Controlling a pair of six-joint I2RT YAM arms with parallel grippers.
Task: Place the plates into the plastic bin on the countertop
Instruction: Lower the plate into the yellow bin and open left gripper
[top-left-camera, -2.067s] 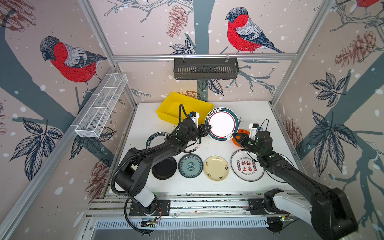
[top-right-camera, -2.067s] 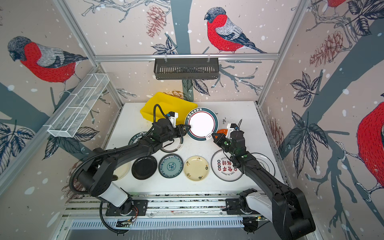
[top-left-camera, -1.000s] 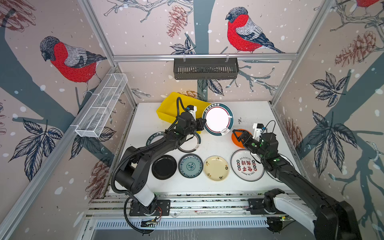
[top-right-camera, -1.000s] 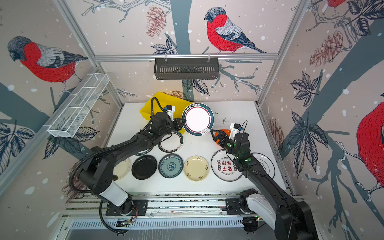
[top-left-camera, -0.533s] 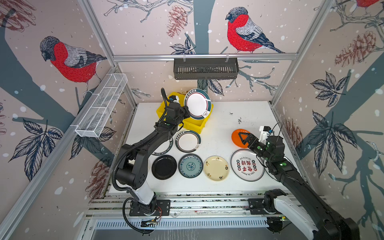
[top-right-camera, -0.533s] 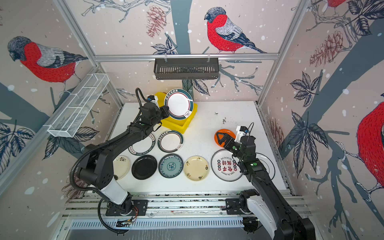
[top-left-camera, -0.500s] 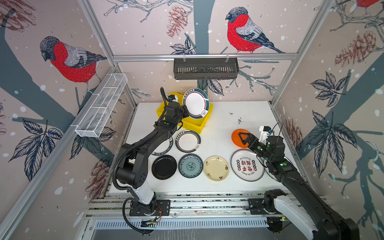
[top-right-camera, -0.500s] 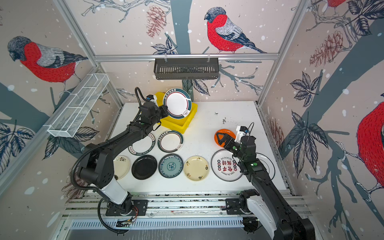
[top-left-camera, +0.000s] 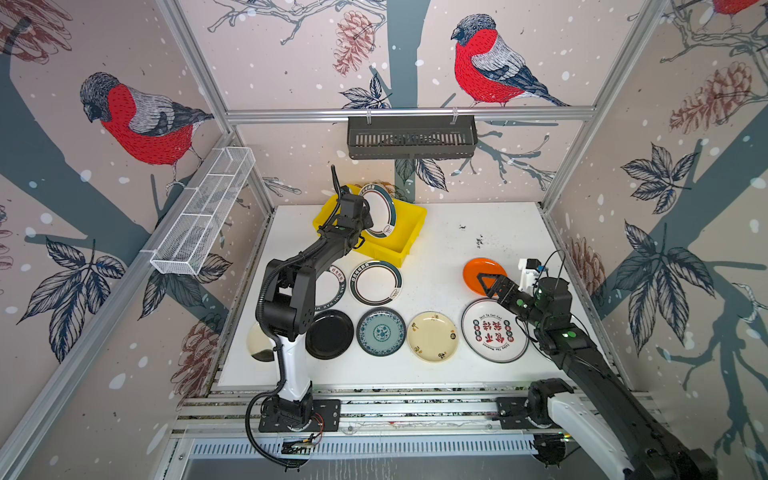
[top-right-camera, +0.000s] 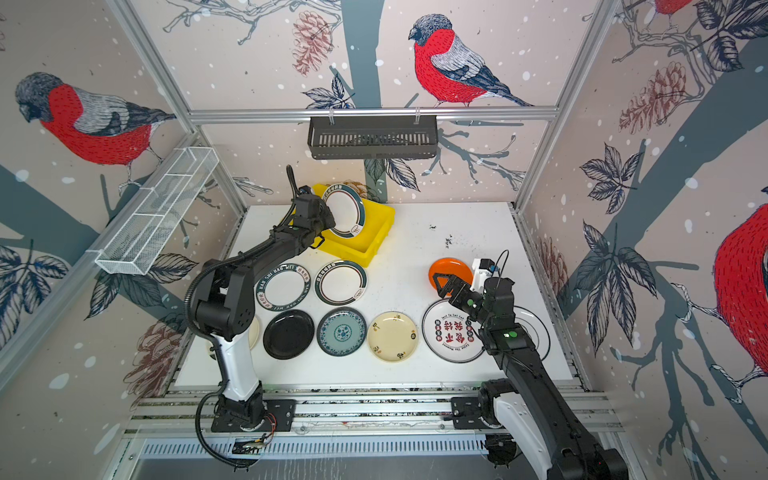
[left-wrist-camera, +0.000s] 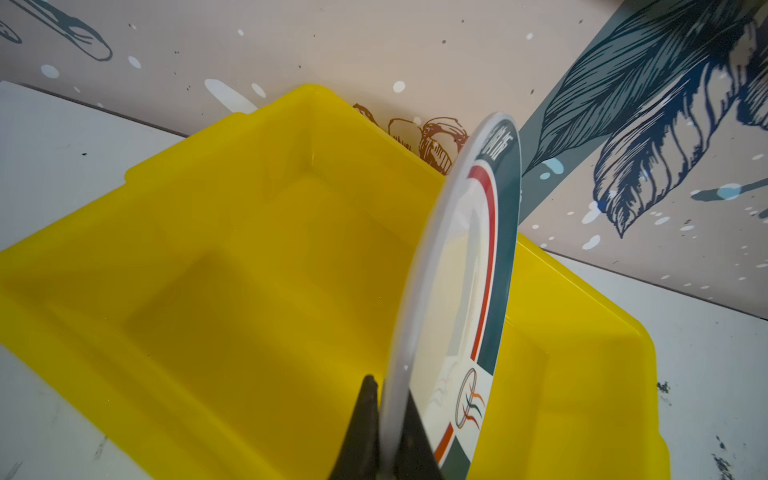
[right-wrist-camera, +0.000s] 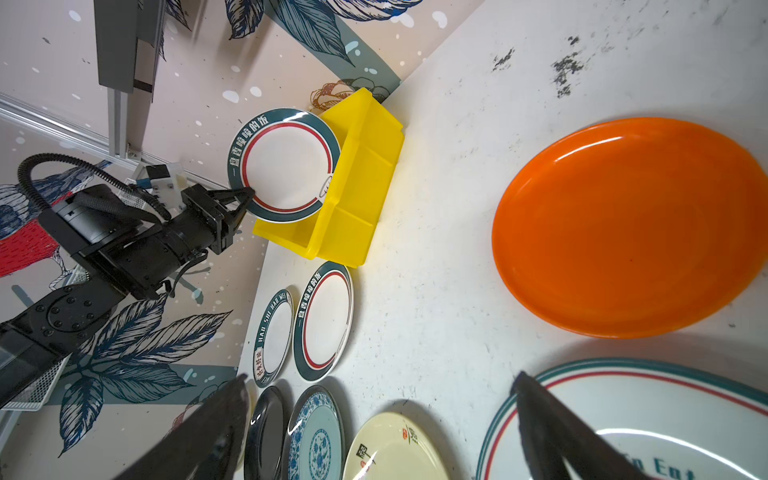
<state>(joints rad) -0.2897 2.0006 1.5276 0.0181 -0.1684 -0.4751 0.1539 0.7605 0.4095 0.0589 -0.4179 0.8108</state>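
My left end effector (left-wrist-camera: 388, 397) clenched on a green-rimmed white plate (top-left-camera: 380, 208), tilted on edge over the yellow plastic bin (top-left-camera: 409, 235), my right end effector (right-wrist-camera: 376, 384) released near the orange plate (right-wrist-camera: 623, 224) on the worktop (top-left-camera: 449, 249)

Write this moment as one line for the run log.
left hand: shut on green-rimmed plate, tilted over yellow bin | right hand: open, empty, by orange plate | yellow bin: no plate seen inside
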